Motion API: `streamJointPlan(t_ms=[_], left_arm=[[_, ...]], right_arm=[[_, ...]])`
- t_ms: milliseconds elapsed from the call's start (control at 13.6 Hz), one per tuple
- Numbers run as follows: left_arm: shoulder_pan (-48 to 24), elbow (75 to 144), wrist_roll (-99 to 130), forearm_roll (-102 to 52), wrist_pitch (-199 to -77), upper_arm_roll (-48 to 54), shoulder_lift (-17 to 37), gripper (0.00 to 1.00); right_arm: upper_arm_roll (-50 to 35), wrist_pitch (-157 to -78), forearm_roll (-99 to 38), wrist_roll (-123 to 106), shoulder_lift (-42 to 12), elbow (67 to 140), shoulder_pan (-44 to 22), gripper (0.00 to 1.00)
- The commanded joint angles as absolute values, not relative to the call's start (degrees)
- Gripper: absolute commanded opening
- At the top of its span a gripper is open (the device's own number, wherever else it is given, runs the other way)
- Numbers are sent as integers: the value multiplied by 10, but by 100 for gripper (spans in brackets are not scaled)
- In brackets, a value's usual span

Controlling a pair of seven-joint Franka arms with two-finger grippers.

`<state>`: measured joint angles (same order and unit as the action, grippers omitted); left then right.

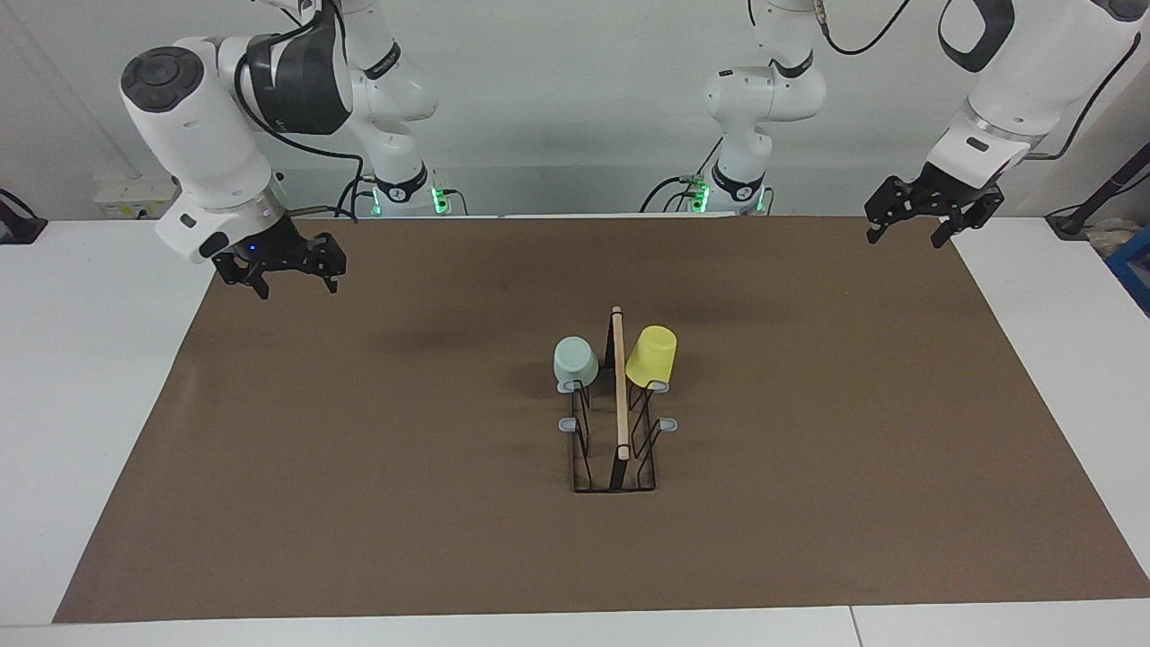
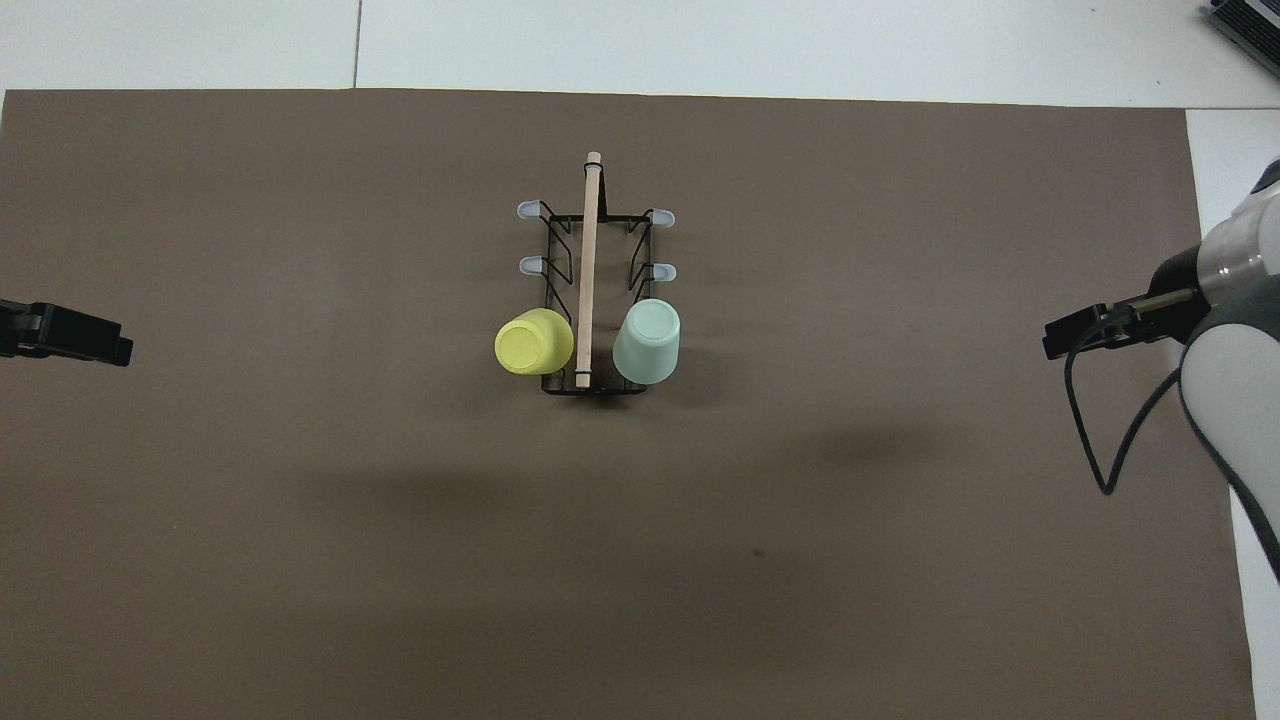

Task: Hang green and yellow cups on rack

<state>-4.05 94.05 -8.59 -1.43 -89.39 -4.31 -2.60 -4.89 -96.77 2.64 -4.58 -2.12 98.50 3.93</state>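
No writing, label, brand, number or sign can be read on anything in either view.

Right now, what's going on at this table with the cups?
Nothing is being handled. The green cup and the yellow cup both sit upside down on prongs at the end of the rack nearest the robots, one on each side of the wooden rod. The left pincer and right pincer hang empty over the mat's ends, well away from the rack. The hanging looks done.
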Motion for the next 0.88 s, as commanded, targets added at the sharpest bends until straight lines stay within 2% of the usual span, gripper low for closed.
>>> streamJointPlan(t_ms=[0,367,734,808], left_arm=[[-36,947,-89,-23,-877,-45,-39,100],[-36,948,-89,-23,-883,-46,-40,100],[-36,939,-89,-24,-886,-46,-35,100],[-36,938,-88,-24,-888,-46,-34,100]], right_arm=[[-54,-956,40,-33,-21,978,42,100],[-54,-956,40,-33,-21,977,41,100],[16,-956,40,-33,-21,976,-35,100],[16,-956,39,-34,-21,976,-30,100]])
